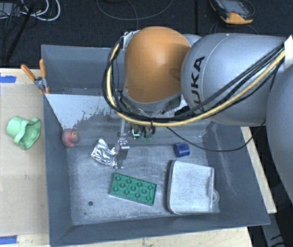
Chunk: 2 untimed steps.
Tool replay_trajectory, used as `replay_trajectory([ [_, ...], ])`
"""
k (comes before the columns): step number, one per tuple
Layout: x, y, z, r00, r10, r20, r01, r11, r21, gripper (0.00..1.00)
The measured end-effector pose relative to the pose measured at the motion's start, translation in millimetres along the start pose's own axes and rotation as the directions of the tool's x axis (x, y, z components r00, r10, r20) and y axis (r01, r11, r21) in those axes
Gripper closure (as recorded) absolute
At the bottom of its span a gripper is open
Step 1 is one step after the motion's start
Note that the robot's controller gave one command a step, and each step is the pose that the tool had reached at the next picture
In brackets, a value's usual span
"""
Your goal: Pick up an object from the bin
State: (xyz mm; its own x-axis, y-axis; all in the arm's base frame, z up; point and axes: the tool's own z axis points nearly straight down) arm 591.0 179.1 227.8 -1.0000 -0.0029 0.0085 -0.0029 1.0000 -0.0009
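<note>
My gripper point(120, 156) reaches down below the orange dome, its metal fingertip right against the right edge of a crumpled silver foil piece point(102, 152) in the bin's left middle. A green studded building plate point(133, 188) lies flat just below and to the right of the fingertip. A small pink ball point(69, 137) rests at the left wall. To the right, a little blue block point(182, 149) sits on the floor.
A grey-white plastic container lies in the bin's lower right. The arm and its cables cover the upper middle and right of the bin. A green object rests outside on the board at the left.
</note>
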Motion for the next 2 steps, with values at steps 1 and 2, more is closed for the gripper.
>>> replay_trajectory([
  [1,0.6,-24.0,151.3,0.955,-0.298,0.013,0.298,0.955,0.001,0.00],
  [2,-1.5,-23.6,145.4,0.956,-0.293,0.016,0.293,0.956,0.000,1.00],
])
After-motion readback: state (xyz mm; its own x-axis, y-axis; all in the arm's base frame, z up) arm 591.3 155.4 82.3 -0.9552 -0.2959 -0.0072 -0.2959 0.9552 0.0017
